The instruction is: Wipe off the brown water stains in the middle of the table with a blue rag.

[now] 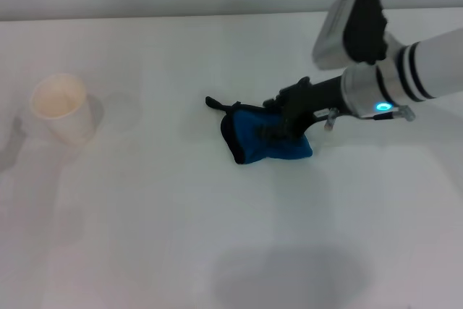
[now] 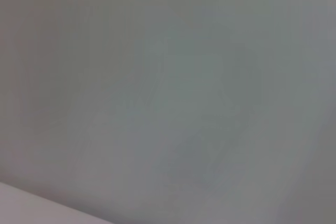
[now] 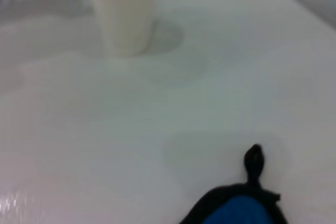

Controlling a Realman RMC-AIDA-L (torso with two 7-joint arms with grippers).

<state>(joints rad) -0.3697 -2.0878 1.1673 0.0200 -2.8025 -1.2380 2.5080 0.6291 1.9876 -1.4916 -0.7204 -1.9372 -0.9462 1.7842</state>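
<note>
Head view: the right gripper point(image 1: 278, 124) presses down on the blue rag point(image 1: 262, 139), fingers opening on its bunched cloth — mid-table point(image 1: 217, 236). A white paper cup point(image 1: 64, 108) stands well left of the rag; the left gripper is out of sight.

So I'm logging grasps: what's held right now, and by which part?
The right gripper presses on the blue rag near its middle; whether its fingers pinch it cannot be told.

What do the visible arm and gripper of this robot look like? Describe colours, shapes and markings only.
Only the right arm shows. Its forearm is a white cylinder ringed with black bands, with a small cyan light glowing near the wrist. A boxy white and black camera housing sits on top. The right gripper is black, on a dark neck, with small metal fittings beside it. The left arm is out of view.
</note>
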